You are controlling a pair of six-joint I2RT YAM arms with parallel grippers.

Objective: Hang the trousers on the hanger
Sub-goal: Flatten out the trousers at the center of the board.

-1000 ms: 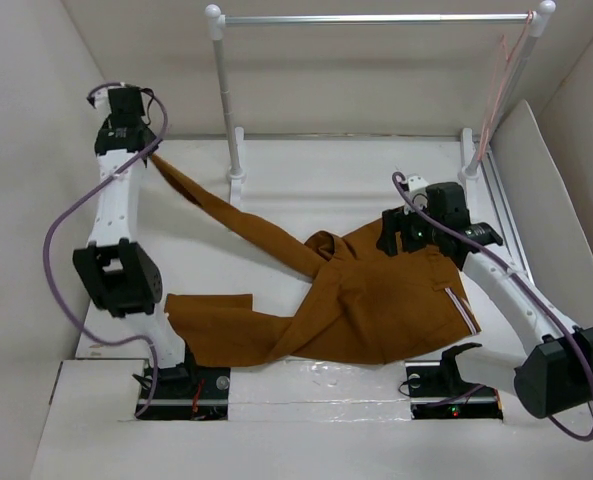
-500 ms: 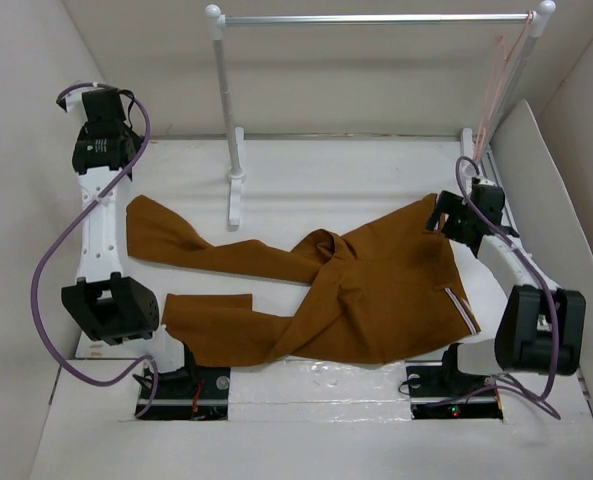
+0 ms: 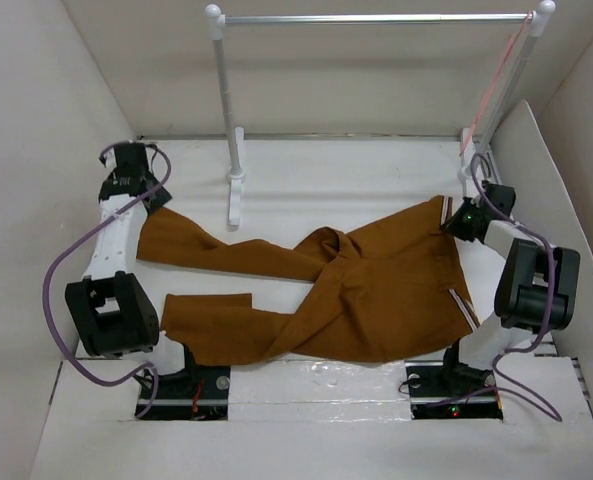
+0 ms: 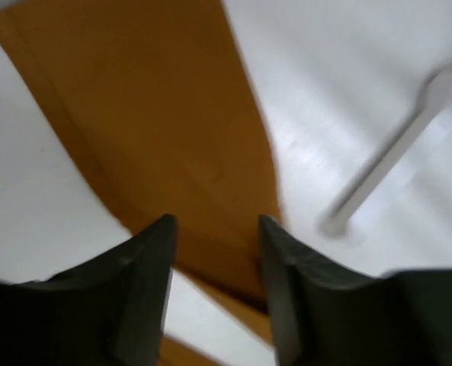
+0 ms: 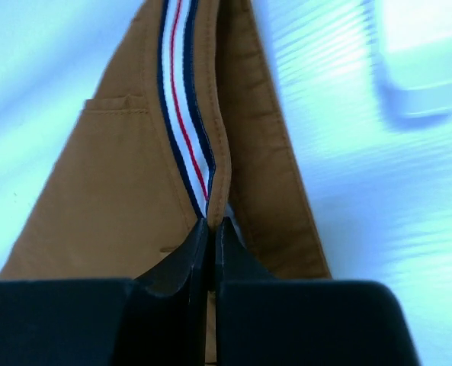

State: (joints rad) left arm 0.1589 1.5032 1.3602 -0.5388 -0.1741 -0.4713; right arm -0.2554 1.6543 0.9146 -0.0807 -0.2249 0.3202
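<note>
The rust-brown trousers (image 3: pixel 376 300) lie spread across the white table, legs to the left, waist to the right. My left gripper (image 3: pixel 148 200) hovers over the end of the upper leg. In the left wrist view it (image 4: pixel 216 229) stands open, with the brown leg (image 4: pixel 157 114) flat on the table beneath it. My right gripper (image 3: pixel 454 218) is at the far right corner of the waist. In the right wrist view it (image 5: pixel 210 225) is shut on the striped waistband (image 5: pixel 181 114). The pale pink hanger (image 3: pixel 498 75) hangs at the right end of the rail.
A silver rail (image 3: pixel 376 18) on white posts spans the back. Its left post foot (image 3: pixel 234 195) stands just beyond the upper leg, and shows blurred in the left wrist view (image 4: pixel 336 223). White walls box in the table on the left, back and right.
The leg end that my left gripper held up now lies flat, and that gripper has opened above it. My right gripper moved from above the trousers' far edge to the waist's right corner and shut there.
</note>
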